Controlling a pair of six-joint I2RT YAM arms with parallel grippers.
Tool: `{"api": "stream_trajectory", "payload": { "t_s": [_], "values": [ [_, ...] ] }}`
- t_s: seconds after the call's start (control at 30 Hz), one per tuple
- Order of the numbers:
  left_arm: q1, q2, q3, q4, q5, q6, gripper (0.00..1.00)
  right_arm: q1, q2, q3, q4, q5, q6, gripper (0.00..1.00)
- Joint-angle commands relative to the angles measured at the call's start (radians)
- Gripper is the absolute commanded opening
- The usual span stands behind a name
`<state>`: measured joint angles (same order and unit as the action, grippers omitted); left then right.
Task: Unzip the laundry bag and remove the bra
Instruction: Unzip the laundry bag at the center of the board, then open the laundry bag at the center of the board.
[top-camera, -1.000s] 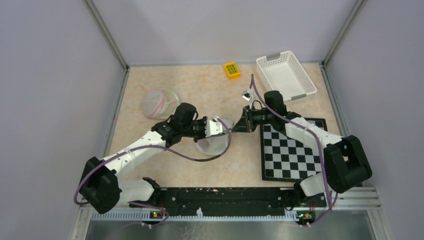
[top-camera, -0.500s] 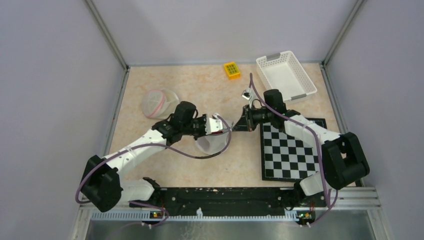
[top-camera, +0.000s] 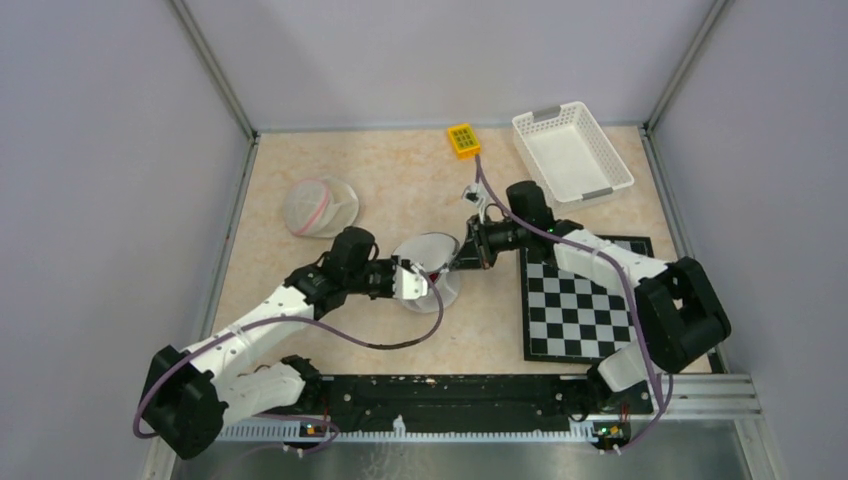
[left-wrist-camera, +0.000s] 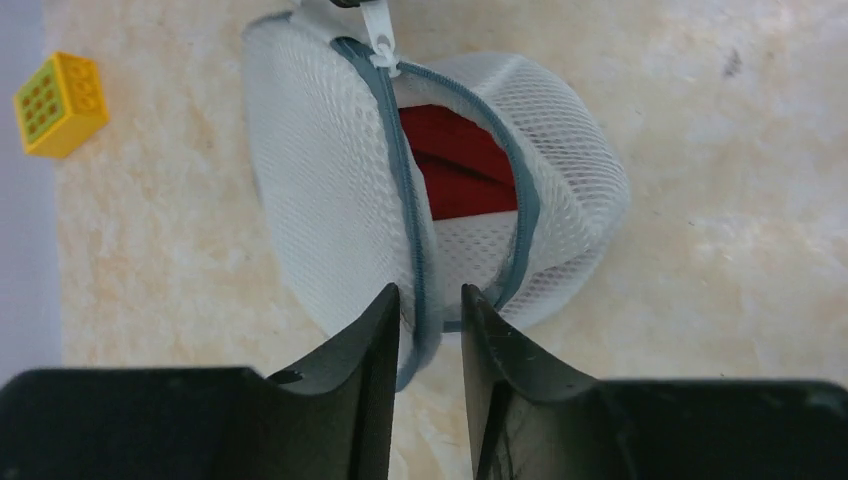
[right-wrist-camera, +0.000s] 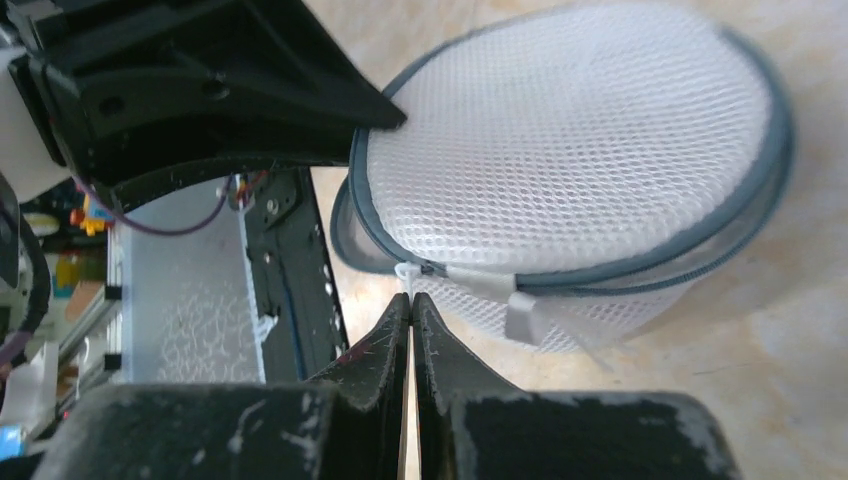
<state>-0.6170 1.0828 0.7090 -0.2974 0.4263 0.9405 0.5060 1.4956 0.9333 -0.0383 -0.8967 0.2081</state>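
Note:
The laundry bag (top-camera: 432, 264) is a round white mesh pouch with a grey zipper, lying on the table between both arms. In the left wrist view the laundry bag (left-wrist-camera: 330, 200) gapes along its zipper and the red bra (left-wrist-camera: 458, 165) shows inside. My left gripper (left-wrist-camera: 430, 312) is slightly open, its fingers either side of the bag's zipper rim with a gap showing. My right gripper (right-wrist-camera: 411, 297) is shut on the white zipper pull (right-wrist-camera: 404, 274) at the bag's (right-wrist-camera: 570, 150) right edge. From above, the left gripper (top-camera: 407, 282) and right gripper (top-camera: 463, 258) flank the bag.
A second mesh bag (top-camera: 320, 205) with a pink zipper lies at the left rear. A yellow brick (top-camera: 463, 139) and a white basket (top-camera: 572, 152) stand at the back. A checkerboard mat (top-camera: 585, 305) lies under the right arm.
The right gripper has drawn the zipper pull leftward. The left gripper has pulled back toward the near left and parted its jaws. The bag now lies lower, with its top facing up.

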Motion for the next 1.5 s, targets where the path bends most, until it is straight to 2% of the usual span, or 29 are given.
{"api": "stream_trajectory", "payload": {
  "t_s": [0.0, 0.07, 0.17, 0.3, 0.37, 0.6, 0.77, 0.93, 1.07, 1.17, 1.3, 1.37, 1.47],
  "values": [
    [0.0, -0.071, -0.074, -0.096, 0.046, 0.048, 0.42, 0.074, 0.031, -0.051, 0.004, 0.025, -0.072, 0.0],
    [-0.001, -0.09, -0.074, -0.097, 0.007, -0.06, 0.53, 0.088, 0.056, -0.061, 0.002, 0.038, -0.088, 0.0],
    [0.029, -0.097, -0.063, -0.116, -0.008, -0.175, 0.62, 0.095, 0.089, -0.064, -0.007, 0.065, -0.113, 0.0],
    [0.186, -0.126, -0.044, -0.117, 0.158, -0.328, 0.72, 0.108, 0.143, -0.05, -0.023, 0.087, -0.136, 0.0],
    [0.238, -0.139, -0.043, -0.085, 0.212, -0.454, 0.76, 0.115, 0.168, -0.047, -0.023, 0.093, -0.143, 0.0],
    [0.356, -0.09, -0.051, 0.083, 0.371, -0.832, 0.8, 0.121, 0.215, -0.028, -0.011, 0.093, -0.142, 0.0],
    [0.366, -0.001, -0.043, 0.135, 0.44, -0.968, 0.79, 0.121, 0.204, -0.023, -0.023, 0.082, -0.144, 0.0],
    [0.365, 0.032, -0.03, 0.173, 0.498, -0.996, 0.7, 0.121, 0.181, -0.017, -0.036, 0.068, -0.143, 0.0],
    [0.364, 0.028, -0.016, 0.184, 0.505, -0.985, 0.5, 0.121, 0.177, 0.005, -0.049, 0.045, -0.14, 0.02],
    [0.364, 0.017, 0.014, 0.154, 0.487, -0.952, 0.3, 0.116, 0.167, 0.033, -0.091, 0.033, -0.145, 0.2],
    [0.362, 0.003, 0.065, 0.138, 0.48, -0.897, 0.07, 0.08, 0.125, 0.067, -0.12, 0.001, -0.131, 0.36],
    [0.361, 0.008, 0.092, 0.132, 0.479, -0.871, 0.01, 0.044, 0.1, 0.091, -0.142, -0.024, -0.123, 0.43],
    [0.342, 0.032, 0.147, 0.098, 0.468, -0.818, 0.0, -0.025, 0.056, 0.112, -0.153, -0.065, -0.087, 0.5]
  ]
}}
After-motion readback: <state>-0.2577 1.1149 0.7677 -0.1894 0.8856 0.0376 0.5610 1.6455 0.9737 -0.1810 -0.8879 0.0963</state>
